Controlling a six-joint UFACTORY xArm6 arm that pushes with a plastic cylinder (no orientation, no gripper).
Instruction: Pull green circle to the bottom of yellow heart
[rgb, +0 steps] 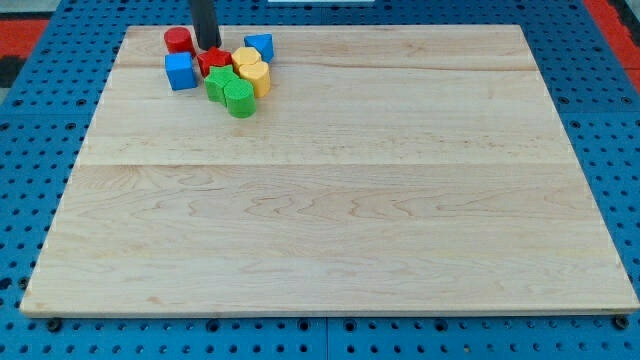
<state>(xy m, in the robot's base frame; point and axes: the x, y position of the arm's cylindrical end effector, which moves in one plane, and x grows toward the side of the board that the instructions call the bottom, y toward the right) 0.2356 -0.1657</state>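
My tip (207, 47), a bare rod holding nothing, is sitting behind the cluster at the view's top left, seemingly so it can drag the green circle (240, 99) below the touching yellow heart (252, 70).

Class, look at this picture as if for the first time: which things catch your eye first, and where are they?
A tight huddle of coloured blocks sits near the top left corner of the pale wooden board: the green circle at its bottom edge, the yellow heart just above and right of it, touching. My tip comes down at the cluster's top, between the red cylinder and a blue block.
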